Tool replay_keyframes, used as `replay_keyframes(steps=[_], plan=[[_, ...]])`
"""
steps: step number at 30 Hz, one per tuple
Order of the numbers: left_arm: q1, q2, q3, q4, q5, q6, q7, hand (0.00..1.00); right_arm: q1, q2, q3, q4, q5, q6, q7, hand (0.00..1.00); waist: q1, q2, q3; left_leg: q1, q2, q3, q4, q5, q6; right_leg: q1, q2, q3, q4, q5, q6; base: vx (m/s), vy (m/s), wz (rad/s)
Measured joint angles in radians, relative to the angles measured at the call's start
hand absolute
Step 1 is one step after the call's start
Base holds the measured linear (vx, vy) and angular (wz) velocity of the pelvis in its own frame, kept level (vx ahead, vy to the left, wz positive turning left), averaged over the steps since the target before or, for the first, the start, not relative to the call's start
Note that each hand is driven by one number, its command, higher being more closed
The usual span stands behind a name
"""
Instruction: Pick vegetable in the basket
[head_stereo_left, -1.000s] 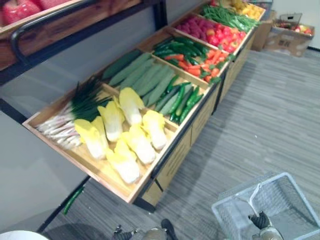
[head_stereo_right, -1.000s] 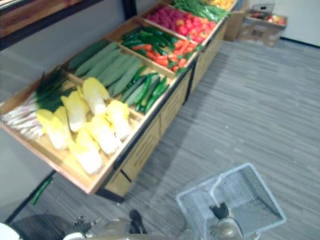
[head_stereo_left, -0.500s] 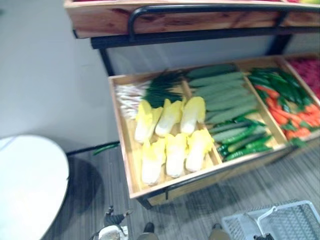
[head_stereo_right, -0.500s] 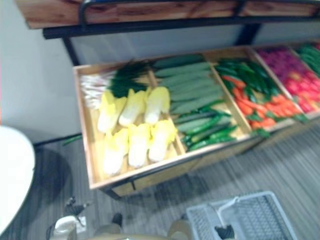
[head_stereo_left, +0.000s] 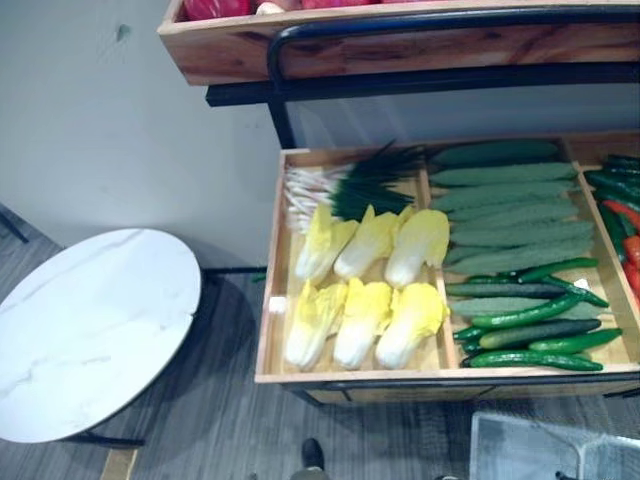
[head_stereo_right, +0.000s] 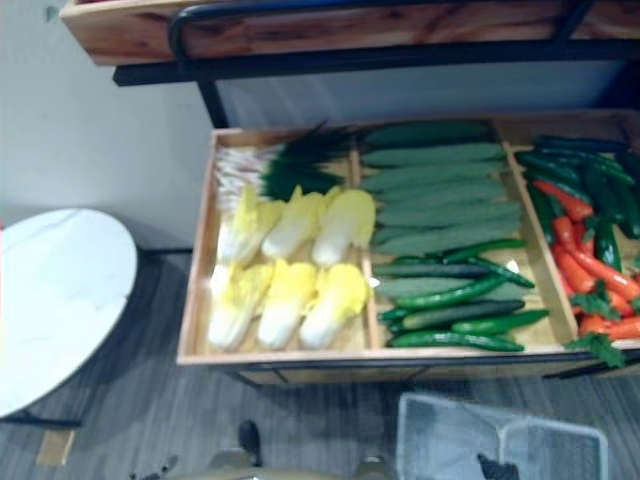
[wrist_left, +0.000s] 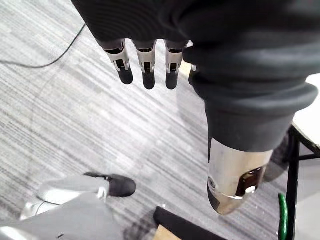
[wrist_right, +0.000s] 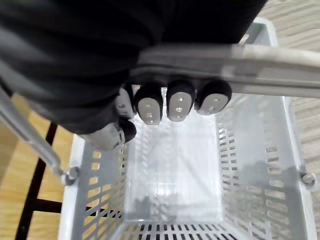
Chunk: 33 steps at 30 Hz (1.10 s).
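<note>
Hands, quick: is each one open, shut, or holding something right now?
Left hand: open, fingers straight, holding nothing.
Right hand: shut, fingers curled round the basket handle.

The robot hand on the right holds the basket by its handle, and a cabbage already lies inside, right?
Not quite: the right robot hand does hold the basket by its handle, but the basket holds nothing; the right wrist view shows its bare bottom. The cabbages lie in the wooden tray.
</note>
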Motion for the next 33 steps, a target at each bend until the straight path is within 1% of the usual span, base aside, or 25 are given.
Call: replay_keyframes(steps=[3, 5, 6, 7, 8, 10, 12, 13, 15, 16, 17, 18, 19, 20, 22, 24, 26, 27, 28, 29, 33], plan=[[0.0, 0.005, 0.042, 0.0, 0.024, 0.001, 0.001, 0.0, 0.011, 0.023, -0.058, 0.027, 0.0, 0.022, -0.002, 1.0, 0.001, -0.007, -0.006, 0.007, -0.002, 0.024, -0.005, 0.0, 0.0, 0.003, -0.003, 0.005, -0.01, 0.008, 0.003, -0.03, 0.066, -0.03], [0.002, 0.004, 0.058, 0.0, 0.037, 0.001, 0.0, 0.0, 0.027, 0.034, -0.08, 0.027, 0.0, 0.028, -0.003, 1.0, 0.0, -0.003, -0.011, 0.016, 0.004, 0.028, -0.006, 0.0, 0.0, 0.008, 0.002, 0.007, -0.01, 0.009, 0.001, -0.07, 0.012, -0.08], [0.002, 0.002, 0.07, 0.0, 0.042, 0.001, 0.0, 0.0, 0.039, 0.036, -0.089, 0.027, 0.0, 0.028, -0.003, 1.0, -0.001, 0.005, -0.022, 0.017, 0.009, 0.036, -0.01, -0.001, -0.001, 0.008, 0.003, 0.007, -0.01, 0.009, 0.001, -0.09, 0.009, -0.06], [0.002, -0.002, 0.076, 0.0, 0.042, 0.001, 0.0, 0.0, 0.052, 0.034, -0.1, 0.024, -0.001, 0.028, -0.002, 1.0, -0.002, 0.006, -0.029, 0.017, 0.017, 0.053, -0.012, -0.007, 0.004, 0.007, 0.009, 0.006, -0.011, 0.012, -0.002, -0.11, 0.012, -0.05], [0.002, -0.005, 0.078, 0.0, 0.042, 0.001, 0.0, 0.0, 0.062, 0.032, -0.111, 0.023, -0.002, 0.029, -0.002, 1.0, -0.001, 0.017, -0.039, 0.019, 0.024, 0.057, -0.012, -0.021, 0.007, 0.008, 0.014, 0.004, -0.011, 0.012, -0.002, -0.09, 0.013, -0.03], [0.002, -0.008, 0.079, -0.003, 0.042, 0.001, 0.0, 0.0, 0.081, 0.031, -0.114, 0.016, -0.002, 0.029, -0.002, 1.0, 0.0, 0.027, -0.052, 0.028, 0.024, 0.068, -0.012, -0.032, 0.002, 0.016, 0.013, 0.006, -0.011, 0.01, -0.008, -0.07, 0.017, -0.04], [0.0, -0.011, 0.074, -0.039, 0.042, 0.002, 0.002, 0.0, 0.091, 0.033, -0.114, 0.013, -0.002, 0.029, 0.001, 1.0, -0.003, 0.028, -0.056, 0.032, 0.022, 0.075, -0.012, -0.038, 0.007, 0.02, 0.01, 0.003, -0.011, 0.007, -0.003, -0.06, 0.025, 0.03], [0.002, -0.011, 0.052, -0.091, 0.045, 0.004, 0.008, 0.0, 0.098, 0.035, -0.117, 0.012, -0.002, 0.029, 0.002, 1.0, -0.003, 0.026, -0.057, 0.026, 0.02, 0.078, -0.012, -0.038, 0.007, 0.02, 0.008, -0.01, -0.012, 0.007, -0.003, -0.04, 0.04, 0.25], [0.013, -0.009, -0.02, -0.217, 0.099, 0.001, 0.038, 0.0, 0.115, 0.042, -0.117, 0.011, -0.002, 0.029, 0.002, 1.0, -0.002, 0.019, -0.061, 0.011, 0.011, 0.077, -0.012, -0.038, 0.007, 0.02, -0.002, -0.029, -0.012, 0.007, -0.003, -0.01, 0.047, 0.32], [0.03, -0.009, -0.067, -0.322, 0.133, -0.006, 0.046, 0.0, 0.123, 0.045, -0.117, 0.01, -0.002, 0.029, 0.001, 1.0, 0.004, 0.013, -0.062, 0.009, 0.003, 0.077, -0.012, -0.038, 0.008, 0.022, -0.011, -0.033, -0.011, 0.007, -0.002, 0.04, 0.058, 0.19], [0.048, -0.005, -0.1, -0.415, 0.167, -0.015, 0.059, 0.0, 0.13, 0.051, -0.117, 0.006, -0.002, 0.029, -0.003, 1.0, 0.008, 0.008, -0.064, 0.011, -0.004, 0.078, -0.012, -0.039, 0.013, 0.026, -0.019, -0.033, -0.012, 0.008, -0.001, 0.06, 0.07, 0.12], [0.056, -0.004, -0.11, -0.458, 0.183, -0.022, 0.069, 0.0, 0.133, 0.057, -0.117, 0.004, -0.002, 0.027, -0.005, 1.0, 0.008, 0.004, -0.066, 0.012, -0.009, 0.076, -0.012, -0.04, 0.016, 0.03, -0.022, -0.034, -0.014, 0.01, 0.0, 0.08, 0.053, 0.09], [0.077, -0.001, -0.137, -0.548, 0.219, -0.04, 0.086, 0.0, 0.143, 0.071, -0.117, -0.01, -0.001, 0.025, -0.01, 1.0, 0.008, -0.003, -0.07, 0.014, -0.015, 0.074, -0.012, -0.042, 0.023, 0.038, -0.028, -0.039, -0.021, 0.014, -0.003, 0.07, 0.036, 0.09], [0.085, 0.001, -0.148, -0.583, 0.236, -0.049, 0.096, 0.0, 0.148, 0.079, -0.117, -0.016, -0.002, 0.025, -0.013, 1.0, 0.008, -0.006, -0.074, 0.014, -0.018, 0.074, -0.012, -0.042, 0.025, 0.04, -0.03, -0.04, -0.025, 0.017, 0.001, 0.1, 0.036, 0.07], [0.103, 0.003, -0.196, -0.731, 0.29, -0.07, 0.132, 0.0, 0.149, 0.093, -0.116, -0.018, -0.002, 0.024, -0.014, 1.0, 0.008, -0.012, -0.076, 0.018, -0.027, 0.072, -0.012, -0.038, 0.032, 0.048, -0.036, -0.041, -0.029, 0.022, 0.008, 0.1, 0.021, 0.05], [0.104, -0.001, -0.221, -0.818, 0.329, -0.076, 0.156, 0.0, 0.153, 0.098, -0.116, -0.019, -0.002, 0.024, -0.015, 1.0, 0.008, -0.014, -0.078, 0.03, -0.029, 0.073, -0.012, -0.039, 0.032, 0.062, -0.037, -0.042, -0.038, 0.024, 0.012, 0.1, 0.002, 0.0], [0.102, -0.012, -0.244, -0.915, 0.348, -0.076, 0.165, 0.0, 0.154, 0.098, -0.115, -0.013, -0.003, 0.024, -0.015, 1.0, 0.007, -0.024, -0.082, 0.032, -0.029, 0.076, -0.012, -0.039, 0.032, 0.069, -0.034, -0.04, -0.043, 0.027, 0.016, 0.08, -0.008, -0.03], [0.1, -0.019, -0.259, -0.966, 0.352, -0.076, 0.168, 0.0, 0.154, 0.097, -0.115, -0.013, -0.006, 0.024, -0.015, 1.0, 0.007, -0.015, -0.088, 0.033, -0.029, 0.076, -0.012, -0.039, 0.032, 0.069, -0.033, -0.037, -0.043, 0.027, 0.016, 0.06, -0.011, -0.04], [0.096, -0.032, -0.279, -1.026, 0.36, -0.076, 0.173, 0.0, 0.153, 0.096, -0.115, -0.013, -0.012, 0.024, -0.015, 1.0, 0.006, -0.025, -0.083, 0.033, -0.028, 0.079, -0.012, -0.039, 0.032, 0.068, -0.032, -0.032, -0.043, 0.027, 0.016, 0.06, -0.013, -0.05], [0.092, -0.038, -0.303, -1.069, 0.362, -0.077, 0.178, 0.0, 0.154, 0.095, -0.115, -0.012, -0.014, 0.024, -0.015, 1.0, 0.006, -0.023, -0.086, 0.034, -0.028, 0.081, -0.012, -0.039, 0.032, 0.068, -0.032, -0.029, -0.043, 0.027, 0.016, 0.04, -0.009, -0.05], [0.049, -0.065, -0.344, -1.102, 0.357, -0.077, 0.186, 0.0, 0.153, 0.088, -0.11, -0.01, -0.017, 0.025, -0.013, 1.0, 0.001, -0.023, -0.087, 0.045, -0.024, 0.099, -0.012, -0.039, 0.031, 0.068, -0.031, -0.015, -0.04, 0.028, 0.017, 0.01, -0.003, -0.11]])
